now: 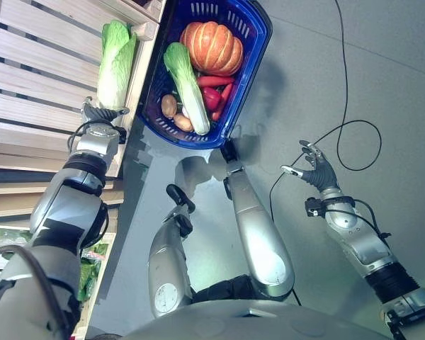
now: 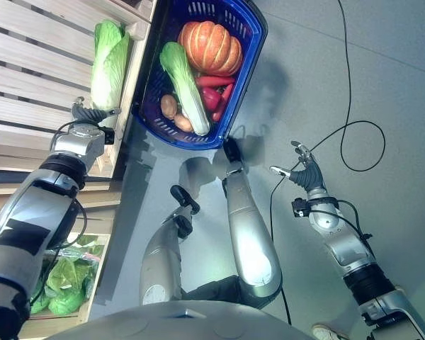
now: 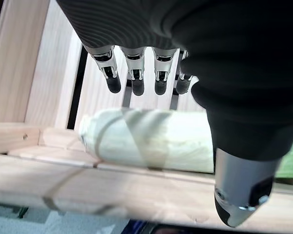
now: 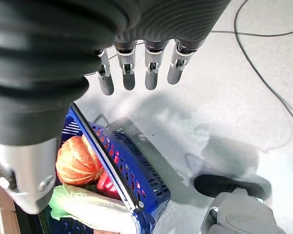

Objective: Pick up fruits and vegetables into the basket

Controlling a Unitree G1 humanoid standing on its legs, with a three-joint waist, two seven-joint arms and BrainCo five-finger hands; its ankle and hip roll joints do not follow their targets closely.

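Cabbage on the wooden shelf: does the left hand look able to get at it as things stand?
Probably yes. The left hand is open at the stem end of the cabbage, which lies on the wooden shelf slats with nothing over it. The shelf's front rail may hinder a low approach.

No readable text, labels or numbers anywhere.

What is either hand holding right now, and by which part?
Nothing. The left hand hovers open by the shelf cabbage's base; the right hand is open over the floor.
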